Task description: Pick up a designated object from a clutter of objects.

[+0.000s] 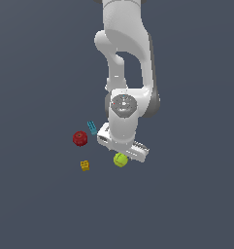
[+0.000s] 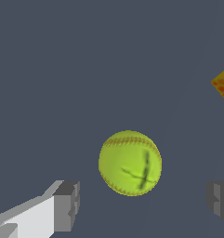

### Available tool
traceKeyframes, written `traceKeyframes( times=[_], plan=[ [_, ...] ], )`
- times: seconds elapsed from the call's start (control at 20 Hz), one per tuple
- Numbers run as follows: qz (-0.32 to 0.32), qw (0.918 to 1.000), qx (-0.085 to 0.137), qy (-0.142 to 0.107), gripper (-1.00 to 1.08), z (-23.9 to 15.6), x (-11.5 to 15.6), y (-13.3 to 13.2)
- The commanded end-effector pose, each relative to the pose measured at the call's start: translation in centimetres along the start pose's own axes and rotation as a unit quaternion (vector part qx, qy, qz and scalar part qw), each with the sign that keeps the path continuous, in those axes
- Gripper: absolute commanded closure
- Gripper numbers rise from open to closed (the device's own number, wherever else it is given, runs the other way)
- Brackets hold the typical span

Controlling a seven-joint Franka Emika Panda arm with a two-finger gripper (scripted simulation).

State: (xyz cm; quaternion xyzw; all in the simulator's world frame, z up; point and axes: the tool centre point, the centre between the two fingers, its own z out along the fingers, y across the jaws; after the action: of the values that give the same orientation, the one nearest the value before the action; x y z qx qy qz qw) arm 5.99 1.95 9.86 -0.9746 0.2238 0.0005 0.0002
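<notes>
- Between the spread grey fingers [image 2: 67, 204] of the white gripper [image 2: 143, 207], in the wrist view, sits one round yellow-green ball [image 2: 130, 162] with a stitched curved seam; neither pad touches it.
- On the dark grey floor [image 1: 36, 204], the ball [image 1: 120, 159] lies directly under the gripper [image 1: 125, 148].
- Nearby are three more items: one dark red round object [image 1: 80, 138], one teal studded brick [image 1: 91, 127], one orange-yellow block [image 1: 85, 165].

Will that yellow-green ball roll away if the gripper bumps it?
Probably, yes. The yellow-green ball is round and sits free on flat ground, so a nudge from one finger would likely send it rolling. The gripper is open wider than the ball, so closing evenly on both sides should trap it.
</notes>
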Motion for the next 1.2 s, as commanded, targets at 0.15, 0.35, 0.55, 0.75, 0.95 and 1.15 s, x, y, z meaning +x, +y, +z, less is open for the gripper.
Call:
traceKeyframes(
  times=[0.15, 0.35, 0.55, 0.75, 0.95, 1.15],
  plan=[
    [0.005, 1.0, 0.0, 0.0, -0.92, 0.6, 0.0, 0.0],
    [0.005, 1.0, 0.0, 0.0, -0.92, 1.1, 0.0, -0.1],
    [0.006, 1.0, 0.0, 0.0, -0.92, 2.8, -0.1, 0.0],
    [0.007, 1.0, 0.0, 0.0, -0.92, 4.7, -0.1, 0.0],
    [0.007, 1.0, 0.0, 0.001, -0.92, 5.6, 0.0, 0.0],
    [0.007, 1.0, 0.0, 0.001, 1.08, 5.7, 0.0, -0.1]
  ],
)
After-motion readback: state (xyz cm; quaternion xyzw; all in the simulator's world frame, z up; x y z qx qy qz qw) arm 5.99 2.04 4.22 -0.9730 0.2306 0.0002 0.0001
